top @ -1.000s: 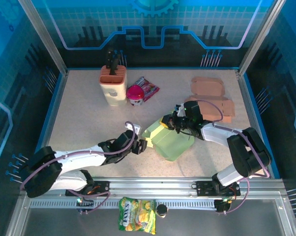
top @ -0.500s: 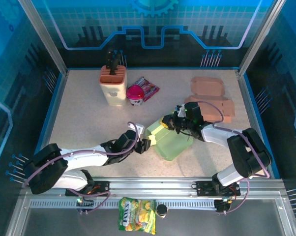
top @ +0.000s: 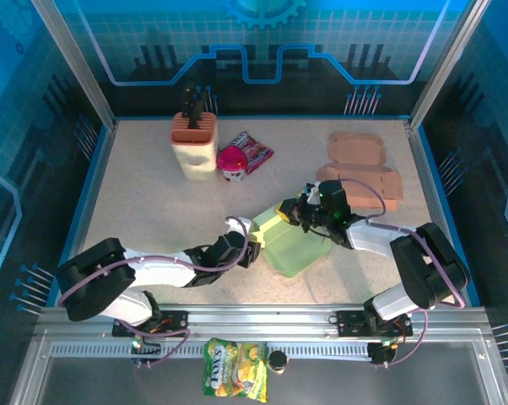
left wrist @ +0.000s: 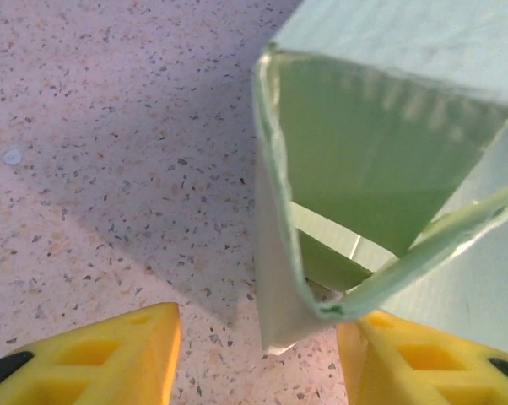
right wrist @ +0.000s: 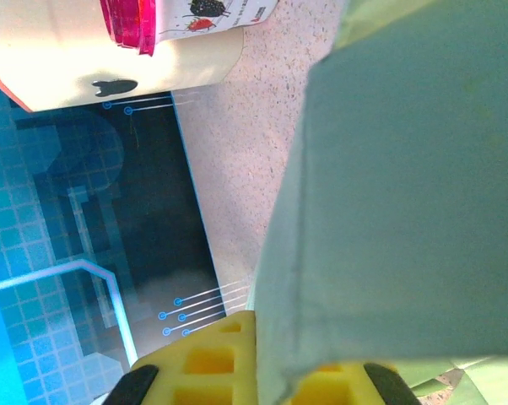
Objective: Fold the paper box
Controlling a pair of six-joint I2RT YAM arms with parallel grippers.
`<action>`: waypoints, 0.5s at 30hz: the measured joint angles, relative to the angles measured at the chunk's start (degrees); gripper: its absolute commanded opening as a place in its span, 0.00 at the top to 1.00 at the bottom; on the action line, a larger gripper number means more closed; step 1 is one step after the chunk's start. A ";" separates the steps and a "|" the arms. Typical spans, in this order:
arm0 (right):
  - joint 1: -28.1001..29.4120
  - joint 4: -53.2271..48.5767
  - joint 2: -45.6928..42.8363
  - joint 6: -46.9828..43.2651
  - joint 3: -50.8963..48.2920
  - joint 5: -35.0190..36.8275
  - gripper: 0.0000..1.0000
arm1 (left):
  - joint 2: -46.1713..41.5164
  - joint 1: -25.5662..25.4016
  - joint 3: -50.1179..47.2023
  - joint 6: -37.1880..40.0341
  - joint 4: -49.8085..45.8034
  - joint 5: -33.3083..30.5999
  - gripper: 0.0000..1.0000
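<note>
Left jaws apart, straddling the green paper box (left wrist: 364, 143) at its near corner fold; my right jaws clamped on its far edge.

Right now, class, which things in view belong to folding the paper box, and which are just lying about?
Job: green paper box, left hand, right hand.
Lying about: brown flat cartons, cream holder, pink cup, snack wrapper, chip bag.

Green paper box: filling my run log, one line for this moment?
green paper box: half-folded | left gripper: jaws open astride corner | right gripper: jaws shut on panel
</note>
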 measured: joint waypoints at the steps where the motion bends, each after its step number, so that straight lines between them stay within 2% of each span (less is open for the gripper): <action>1: 0.20 1.01 0.00 0.31 -0.46 0.44 1.00 | 0.39 -0.28 0.07 0.04 0.37 -0.26 0.50; 9: 1.62 7.04 -0.04 2.69 -3.52 3.65 1.00 | 2.45 -1.86 0.76 0.09 1.97 -2.84 0.57; 15: 2.69 8.79 -0.04 3.65 -4.26 5.53 1.00 | 3.02 -2.10 0.96 0.07 2.40 -3.82 0.58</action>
